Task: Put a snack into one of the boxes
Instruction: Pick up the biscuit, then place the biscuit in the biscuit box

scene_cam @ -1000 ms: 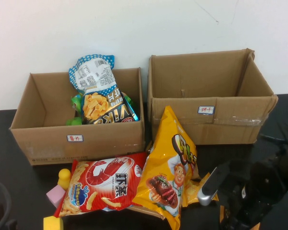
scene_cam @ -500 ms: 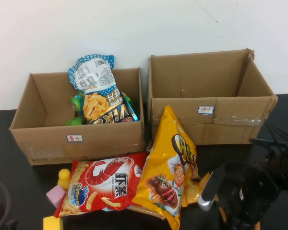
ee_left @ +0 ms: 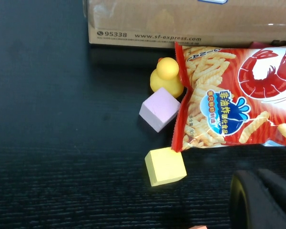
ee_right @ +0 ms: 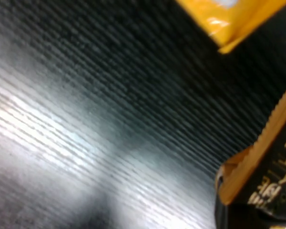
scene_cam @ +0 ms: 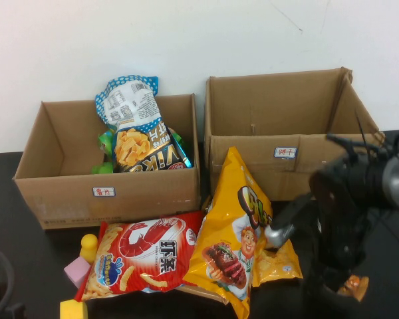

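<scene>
The snack, a small dark brown and orange packet, hangs in my right gripper just above the table at the front right, in front of the boxes. In the right wrist view the snack shows its orange edge and dark printed face between the jaws. The taller taped cardboard box with a white label stands open behind the right arm. My left gripper is parked well above the table at the front left, near a yellow block.
A lower wide box at the left holds chip bags. A red shrimp-chip bag, a big yellow chef bag and a small yellow crimped packet lie in front. A yellow duck and a purple block sit nearby.
My right arm has risen and swung back toward the taped box, lifting the snack off the table. The small yellow packet now shows fully. The left arm has not moved.
</scene>
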